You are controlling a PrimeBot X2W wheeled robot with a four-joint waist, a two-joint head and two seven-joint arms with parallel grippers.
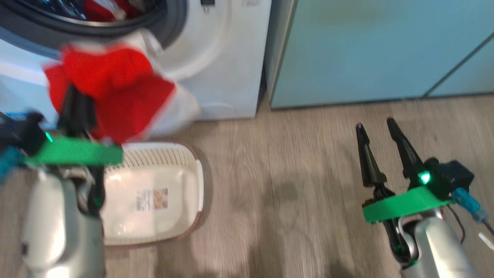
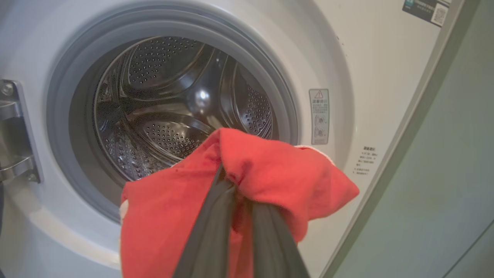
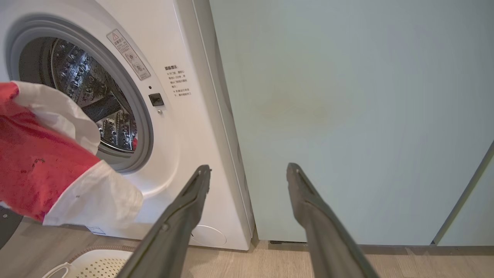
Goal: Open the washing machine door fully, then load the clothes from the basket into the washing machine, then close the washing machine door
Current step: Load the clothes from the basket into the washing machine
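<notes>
The clothes (image 1: 115,88) are a bright red bundle with white parts, soft and crumpled, hanging off the floor (image 1: 293,173) at ten o'clock in the head view; the left hand (image 2: 233,185) is clenched on them, its two dark fingers pinching a fold of red cloth from below. The bundle is held just in front of the washing machine (image 1: 224,58), before the lower edge of the round opening; in the left wrist view it covers the six o'clock part of the steel drum (image 2: 173,108), whose grey seal rings it. More red fabric (image 1: 98,11) lies inside the opening at eleven o'clock in the head view. The basket (image 1: 198,181), cream with a brown rim, stands on the floor at seven o'clock, beneath the bundle; a label sticker (image 1: 152,199) shows on its base. The right hand (image 1: 374,124) hovers released at four o'clock, fingers spread and holding nothing, before the pale teal cabinets (image 1: 366,50).
</notes>
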